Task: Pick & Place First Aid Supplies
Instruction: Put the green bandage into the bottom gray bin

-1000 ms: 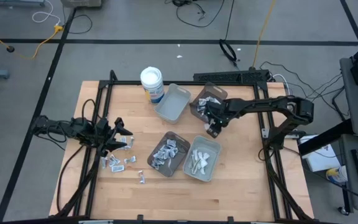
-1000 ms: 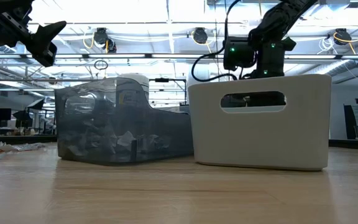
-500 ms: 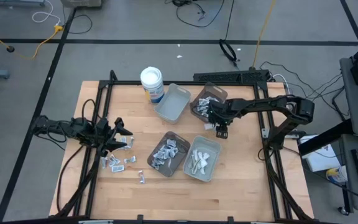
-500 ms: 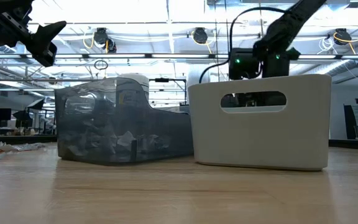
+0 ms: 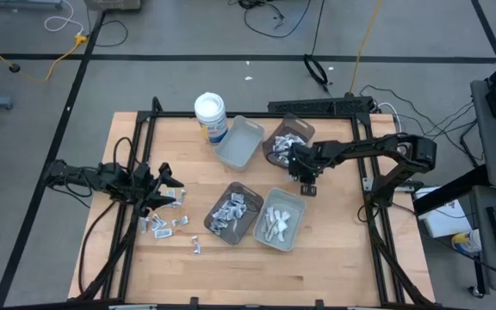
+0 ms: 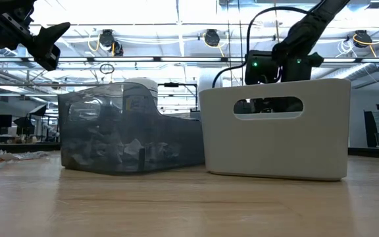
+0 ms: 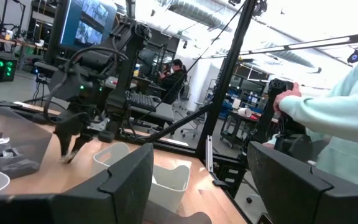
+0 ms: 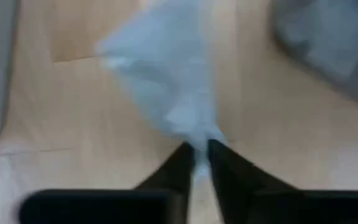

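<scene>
Loose first aid supplies (image 5: pixel 172 222) lie on the wood near the left; more fill the brown tray (image 5: pixel 275 131), the dark tray (image 5: pixel 250 214) and the grey tray (image 5: pixel 293 229). My right gripper (image 5: pixel 306 186) points steeply down over bare wood between the brown and grey trays, shut on a pale packet (image 8: pixel 166 81). In the low view the grey tray (image 6: pixel 275 131) hides its fingers. My left gripper (image 5: pixel 169 181) waits open at the table's left, above the loose packets; its fingers (image 7: pixel 129 180) stand wide apart with nothing between them. My right gripper pinches the pale packet by one narrow corner (image 8: pixel 199 138) between its two fingertips (image 8: pixel 182 158). The fingers come from above, pointing steeply down. The rest of the packet fans out beyond the tips over the wood; whether it rests on the table I cannot tell.
A white tub with a blue label (image 5: pixel 211 112) stands at the far edge beside an empty light grey tray (image 5: pixel 239 142). Black frame rails run along the table's left and right sides. A person sits beyond the table in the left wrist view (image 7: pixel 328 118).
My right gripper has shifted a little toward the table's right edge and sunk toward the wood between the trays, rolling about its own axis as it went. My left gripper has kept still.
</scene>
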`<state>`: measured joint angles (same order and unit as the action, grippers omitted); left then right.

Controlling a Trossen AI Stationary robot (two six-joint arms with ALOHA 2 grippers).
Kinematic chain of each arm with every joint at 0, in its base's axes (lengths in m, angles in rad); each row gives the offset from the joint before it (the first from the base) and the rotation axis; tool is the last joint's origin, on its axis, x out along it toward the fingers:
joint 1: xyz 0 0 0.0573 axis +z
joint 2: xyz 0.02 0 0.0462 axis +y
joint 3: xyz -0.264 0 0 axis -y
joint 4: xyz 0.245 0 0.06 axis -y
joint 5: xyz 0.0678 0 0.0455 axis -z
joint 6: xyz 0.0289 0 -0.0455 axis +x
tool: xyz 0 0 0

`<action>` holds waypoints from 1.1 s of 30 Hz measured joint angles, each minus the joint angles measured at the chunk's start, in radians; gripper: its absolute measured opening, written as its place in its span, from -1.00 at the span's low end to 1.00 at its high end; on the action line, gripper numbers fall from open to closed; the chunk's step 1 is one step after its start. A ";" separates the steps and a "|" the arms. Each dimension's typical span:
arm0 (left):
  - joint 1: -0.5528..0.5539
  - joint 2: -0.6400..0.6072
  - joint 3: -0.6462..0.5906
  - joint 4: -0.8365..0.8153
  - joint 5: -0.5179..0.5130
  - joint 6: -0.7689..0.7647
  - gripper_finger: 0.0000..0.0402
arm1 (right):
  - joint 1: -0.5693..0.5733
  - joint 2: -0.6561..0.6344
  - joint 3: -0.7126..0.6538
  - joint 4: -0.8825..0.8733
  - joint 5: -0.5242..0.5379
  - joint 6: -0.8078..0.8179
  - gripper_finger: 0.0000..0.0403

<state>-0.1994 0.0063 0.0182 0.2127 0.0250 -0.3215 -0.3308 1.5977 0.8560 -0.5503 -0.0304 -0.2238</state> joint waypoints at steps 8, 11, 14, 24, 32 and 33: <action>0.000 0.000 0.000 0.000 0.000 0.000 0.33 | 0.017 -0.061 0.001 -0.094 -0.003 0.202 -0.98; 0.000 0.000 0.000 0.000 0.000 0.000 0.33 | 0.031 -0.111 0.003 -0.144 -0.023 0.290 -0.98; 0.000 0.000 0.000 0.000 0.000 0.000 0.33 | 0.049 -0.147 0.007 -0.214 -0.028 0.456 -0.99; 0.000 0.000 0.000 0.000 0.000 0.000 0.33 | 0.137 -0.222 0.103 -0.389 0.025 1.123 -1.00; 0.000 0.000 0.000 0.000 0.000 0.000 0.33 | 0.251 -0.180 0.249 -0.431 0.058 1.539 -1.00; 0.000 0.000 0.000 0.000 0.000 0.000 0.33 | 0.268 -0.166 0.272 -0.431 0.058 1.578 -1.00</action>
<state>-0.1995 0.0063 0.0183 0.2127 0.0250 -0.3216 -0.0623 1.4315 1.1279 -0.9814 0.0280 1.3542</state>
